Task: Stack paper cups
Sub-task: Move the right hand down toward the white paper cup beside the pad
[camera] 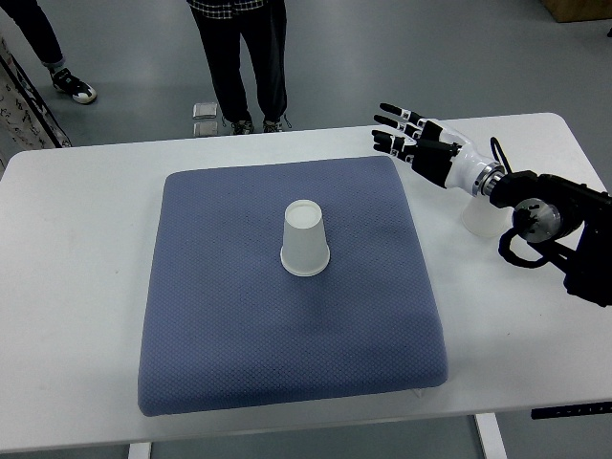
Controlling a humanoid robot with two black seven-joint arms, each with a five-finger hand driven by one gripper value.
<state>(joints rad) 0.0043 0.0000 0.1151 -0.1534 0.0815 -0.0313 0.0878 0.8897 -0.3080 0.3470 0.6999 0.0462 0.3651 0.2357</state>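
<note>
A white paper cup (305, 239) stands upside down near the middle of the blue mat (239, 344). A second white cup (475, 219) stands on the white table just right of the mat, partly hidden under my right forearm. My right hand (402, 134) is above the mat's far right corner, fingers spread and holding nothing. It is up and to the left of the second cup and well apart from the cup on the mat. My left arm does not show.
The white table (76, 287) surrounds the mat. A person's legs (244, 57) stand at the table's far edge, and another person's foot (72, 86) is at the top left. My right arm's black joints (555, 220) lie over the table's right side.
</note>
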